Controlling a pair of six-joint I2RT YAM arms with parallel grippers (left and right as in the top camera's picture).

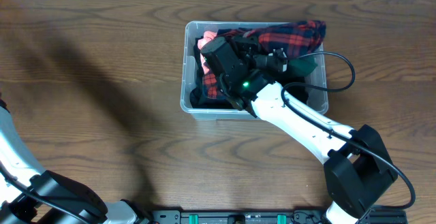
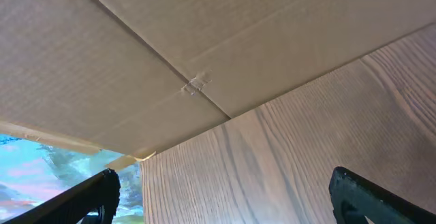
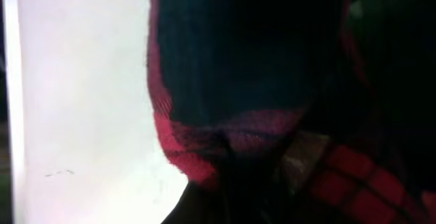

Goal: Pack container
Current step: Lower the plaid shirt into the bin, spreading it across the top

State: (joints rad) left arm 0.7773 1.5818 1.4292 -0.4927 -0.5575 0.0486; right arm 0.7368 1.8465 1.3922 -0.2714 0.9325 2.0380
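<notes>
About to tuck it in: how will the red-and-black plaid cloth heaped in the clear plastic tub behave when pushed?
Likely floppy: the red-and-black plaid cloth lies crumpled in folds, so it should buckle rather than slide whole. Probably light and unbreakable. A corner drapes over the rim of the clear plastic tub and may slip outside or puff back up.

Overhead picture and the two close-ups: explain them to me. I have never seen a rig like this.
This is a two-armed robot at a wooden table. The overhead view looks straight down; the other two come from cameras on each wrist. On the table stands a clear container stuffed with red-and-black plaid cloth. The right gripper is shut and buried in it, so its camera sees mostly fabric; a grip cannot be confirmed. The left gripper is open, empty, over bare table.
</notes>
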